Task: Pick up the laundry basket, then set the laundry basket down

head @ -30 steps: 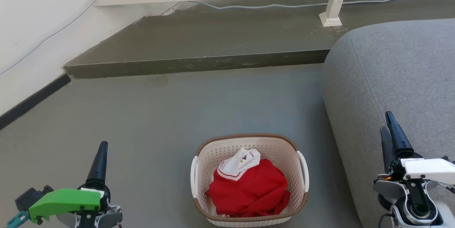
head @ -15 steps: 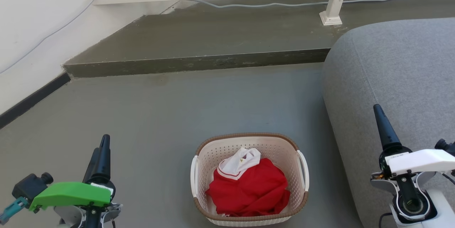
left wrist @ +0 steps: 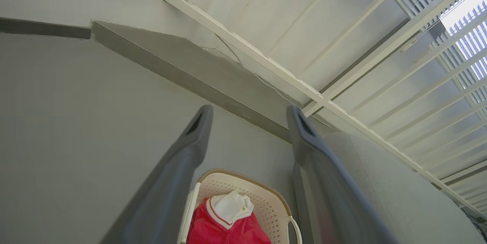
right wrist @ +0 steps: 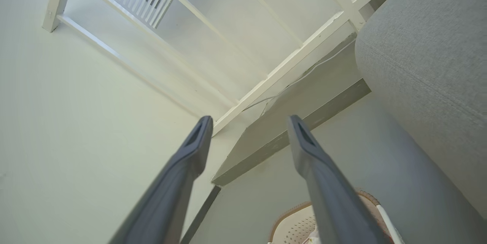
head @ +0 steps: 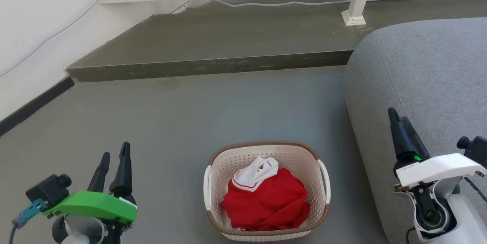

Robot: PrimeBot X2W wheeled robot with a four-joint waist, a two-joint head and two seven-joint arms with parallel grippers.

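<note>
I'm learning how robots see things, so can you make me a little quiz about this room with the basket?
1. True or false: the cream perforated plastic laundry basket with a brown woven-look rim is empty.
2. The basket stands on: A the grey floor; B a wooden table; C a bed.
3. Fill in: the left gripper and right gripper are both ___.
Key: 1 false, a crumpled red and white garment lies inside. 2 A. 3 open.

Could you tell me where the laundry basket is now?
Head view: the laundry basket sits on the floor at bottom centre, between the left hand and right hand, beside the grey sofa.
</note>
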